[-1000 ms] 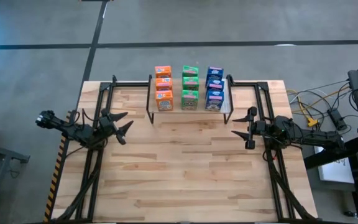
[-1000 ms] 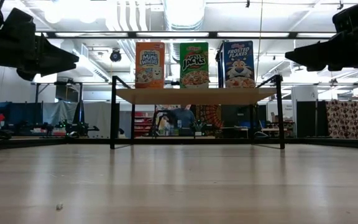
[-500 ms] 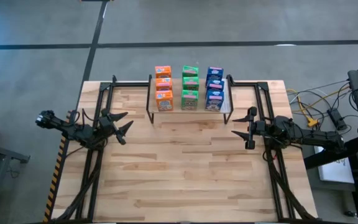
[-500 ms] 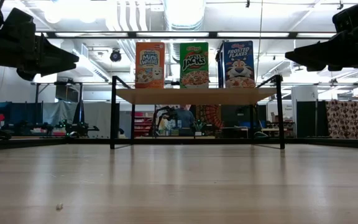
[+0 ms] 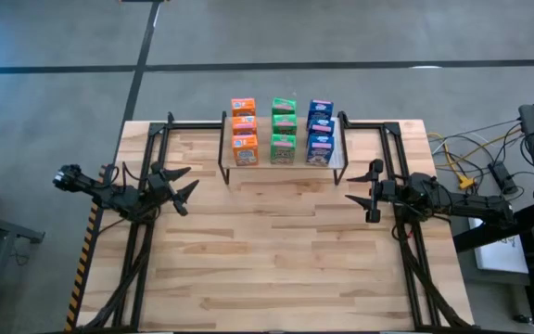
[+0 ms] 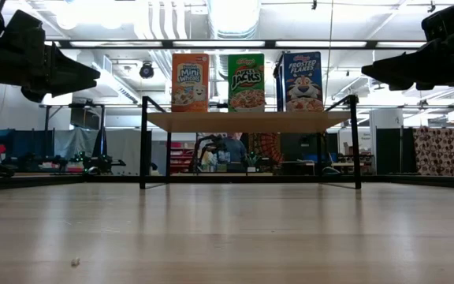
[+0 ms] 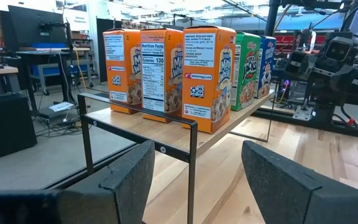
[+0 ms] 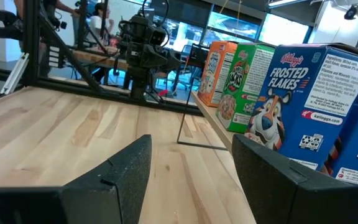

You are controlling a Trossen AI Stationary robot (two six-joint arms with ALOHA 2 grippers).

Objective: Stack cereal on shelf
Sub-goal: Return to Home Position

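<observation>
The shelf (image 5: 281,165) stands at the table's far edge, a light plank on thin black legs. On it stand three rows of cereal boxes, upright on their bottom ends: orange (image 5: 243,130) on the left, green (image 5: 283,128) in the middle, blue (image 5: 319,130) on the right. The low view shows the front orange box (image 6: 190,81), green box (image 6: 246,82) and blue box (image 6: 302,81). My left gripper (image 5: 185,186) hovers open near the table's left side, left of the shelf. My right gripper (image 5: 364,193) hovers open near the right side, right of the shelf.
Black metal arm frames (image 5: 156,148) run along the table's left and right sides. Cables (image 5: 476,158) and gear lie off the right edge. Bare wooden tabletop (image 5: 276,250) spreads between the arms and toward the near edge. People stand in the room behind the table.
</observation>
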